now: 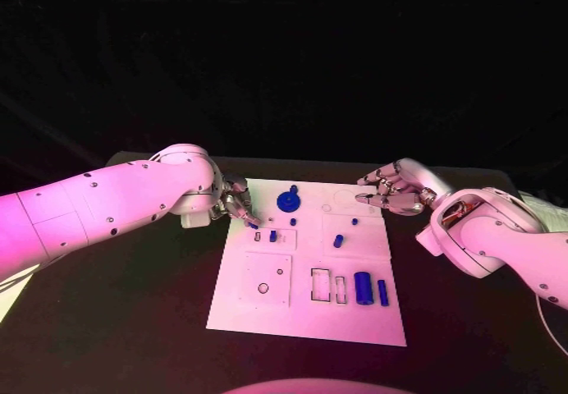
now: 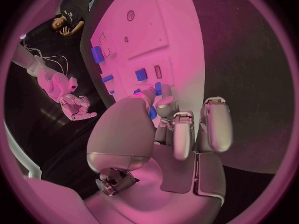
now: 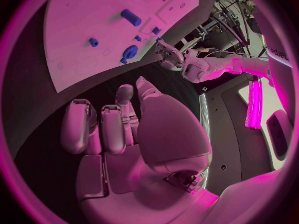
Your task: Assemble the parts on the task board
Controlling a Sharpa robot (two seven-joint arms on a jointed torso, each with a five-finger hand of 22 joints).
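- Task board: white rigid plate lying flat on the black table, between your two hands. Judging by look, stiff and light enough to slide if you push sideways on it. Don't grip it; press parts straight down.
- Left hand: at the board's far left edge, fingers curled down. In the left wrist view its fingertips close around a small blue part; it looks pinched, though the part is mostly hidden.
- Right hand: over the board's far right corner, fingers loosely curled with nothing visible in them. The right wrist view shows the fingers drawn in beside the thumb, none on a part.
- Blue gear-like part: smaller than the big blue cylinder, just beside the left hand's fingertips toward the board's middle. Likely hard plastic, light, stiff. Take it by the rim or the raised hub.
- Blue cylinder: well apart from both hands, on the board's near right, next to a thin blue bar. Smooth and round, so probably prone to rolling or slipping; pinch across its middle.
- Small blue pegs: scattered mid-board, between the hands. Tiny, light, easy to flick away; use fingertips only, on opposite sides.
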